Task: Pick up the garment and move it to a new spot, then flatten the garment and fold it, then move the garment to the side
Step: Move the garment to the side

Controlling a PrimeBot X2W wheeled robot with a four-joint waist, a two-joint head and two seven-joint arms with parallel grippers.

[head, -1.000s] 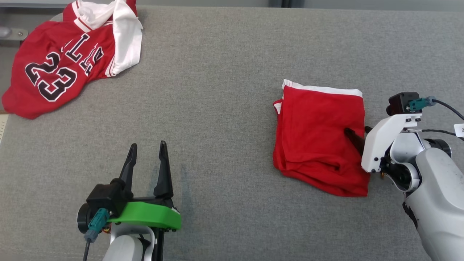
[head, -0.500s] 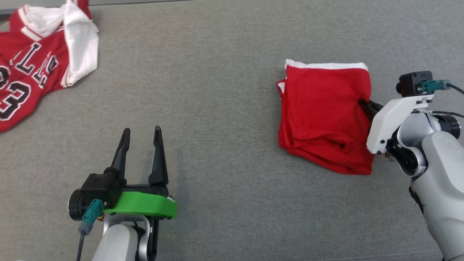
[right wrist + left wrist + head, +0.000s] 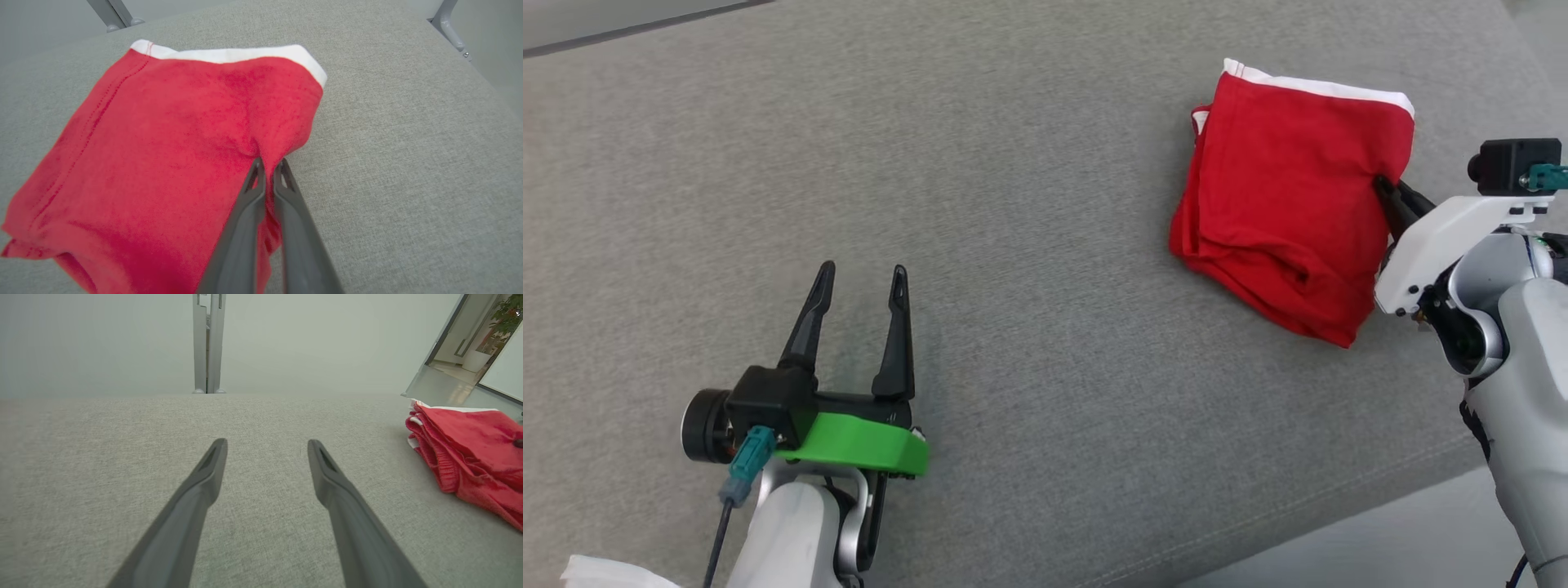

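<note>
Solid bright red garment (image 3: 1282, 204); white band (image 3: 1327, 84) along one edge; red stitch line near side seam. Mid grey table cover (image 3: 1029, 204), fine heathered weave, no print. Dark grey to black fingers on left gripper (image 3: 863, 268); behind them bright green bracket (image 3: 862, 441), black camera block (image 3: 768, 400), teal connector (image 3: 745, 465), pale grey-white forearm. Dark grey fingers on right gripper (image 3: 269, 162); white mount (image 3: 1445, 237), black camera (image 3: 1515, 163), silver-grey arm. White scrap (image 3: 596, 572) at head view's bottom-left corner. Pale grey-green wall (image 3: 102, 343).
</note>
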